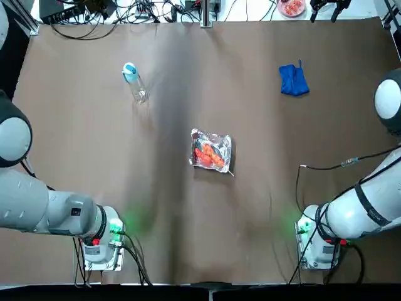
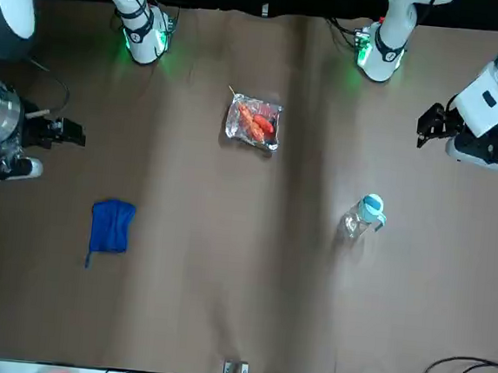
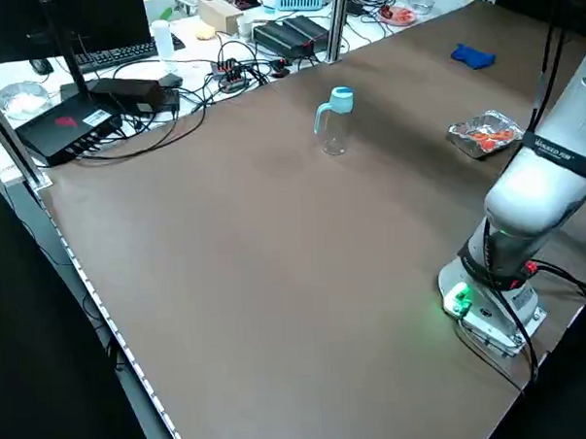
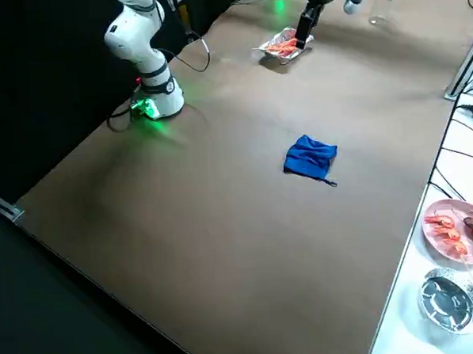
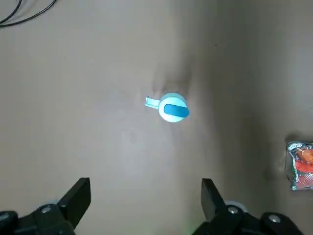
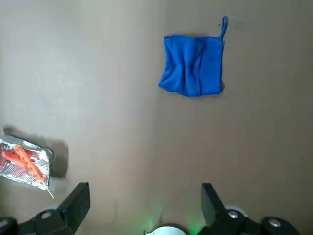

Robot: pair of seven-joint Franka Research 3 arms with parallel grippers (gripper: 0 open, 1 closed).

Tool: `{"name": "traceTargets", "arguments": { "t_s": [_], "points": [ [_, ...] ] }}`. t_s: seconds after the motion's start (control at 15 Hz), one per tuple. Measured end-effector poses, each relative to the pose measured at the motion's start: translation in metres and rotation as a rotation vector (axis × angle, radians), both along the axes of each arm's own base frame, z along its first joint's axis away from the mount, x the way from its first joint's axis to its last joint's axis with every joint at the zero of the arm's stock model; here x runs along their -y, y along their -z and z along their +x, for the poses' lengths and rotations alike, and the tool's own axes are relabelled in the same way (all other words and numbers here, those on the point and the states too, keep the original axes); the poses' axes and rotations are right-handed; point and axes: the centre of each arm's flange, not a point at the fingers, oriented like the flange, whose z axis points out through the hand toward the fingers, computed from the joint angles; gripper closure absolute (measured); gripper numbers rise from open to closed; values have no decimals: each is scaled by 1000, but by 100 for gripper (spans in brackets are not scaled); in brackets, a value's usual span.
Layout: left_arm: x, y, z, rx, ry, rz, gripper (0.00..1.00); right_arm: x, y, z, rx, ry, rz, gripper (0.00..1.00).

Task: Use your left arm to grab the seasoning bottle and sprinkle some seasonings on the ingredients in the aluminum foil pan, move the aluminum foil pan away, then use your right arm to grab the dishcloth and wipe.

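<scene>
Beyond the top view's edges, wrist views show left gripper (image 5: 142,200) and right gripper (image 6: 142,203) jaws wide.

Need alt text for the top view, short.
A small silver foil pan of orange-red food pieces sits mid-table on brown covering. A clear bottle with a light blue cap stands far left, a bright blue cloth lies far right; both arms are drawn back at the sides.

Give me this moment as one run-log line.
stage: pre-grasp | left pincer: open, empty, above seasoning bottle | right pincer: open, empty | aluminum foil pan: table centre | dishcloth: untouched
</scene>
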Motion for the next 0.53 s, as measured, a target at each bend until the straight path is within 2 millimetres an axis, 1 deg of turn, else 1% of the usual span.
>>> {"name": "traceTargets", "arguments": {
  "t_s": [0.27,0.53],
  "points": [
    [0,0,0,0,1,0,0,5,-4,1,49,11,4,0],
    [0,0,0,0,1,0,0,14,0,-12,111,31,16,0]
  ]
}}
